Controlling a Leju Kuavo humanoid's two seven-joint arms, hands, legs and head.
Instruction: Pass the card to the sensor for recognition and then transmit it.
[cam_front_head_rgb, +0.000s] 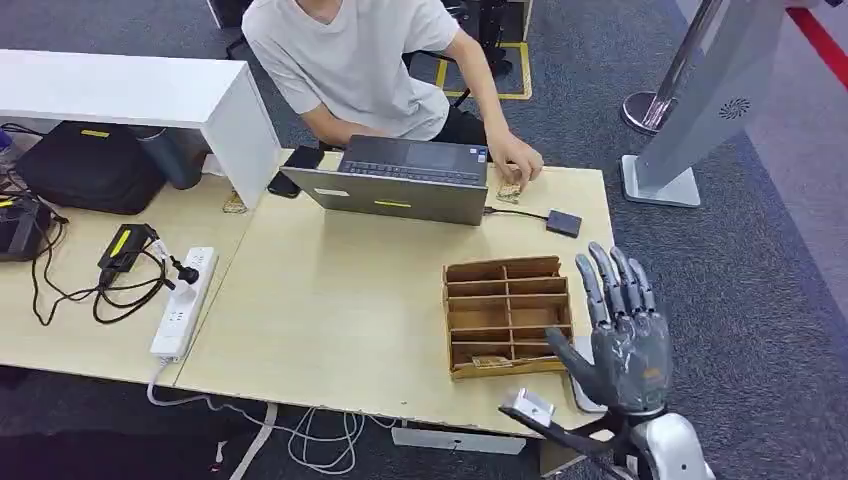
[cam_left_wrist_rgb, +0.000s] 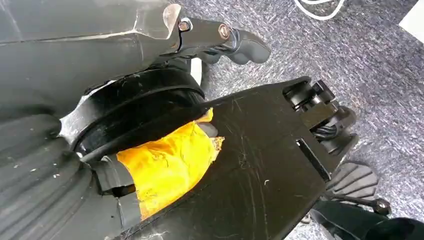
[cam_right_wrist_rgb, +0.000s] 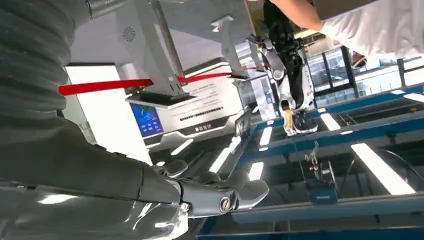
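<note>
My right hand (cam_front_head_rgb: 622, 335) hovers lower right, fingers spread, holding nothing; card (cam_front_head_rgb: 483, 361) lies in the wooden tray's (cam_front_head_rgb: 507, 268) nearest slot, so come down slowly, pinch its edge, clear the dividers.

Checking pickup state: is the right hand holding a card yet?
No. In the head view the right hand is raised beside the wooden organizer with fingers spread and nothing in it.
</note>
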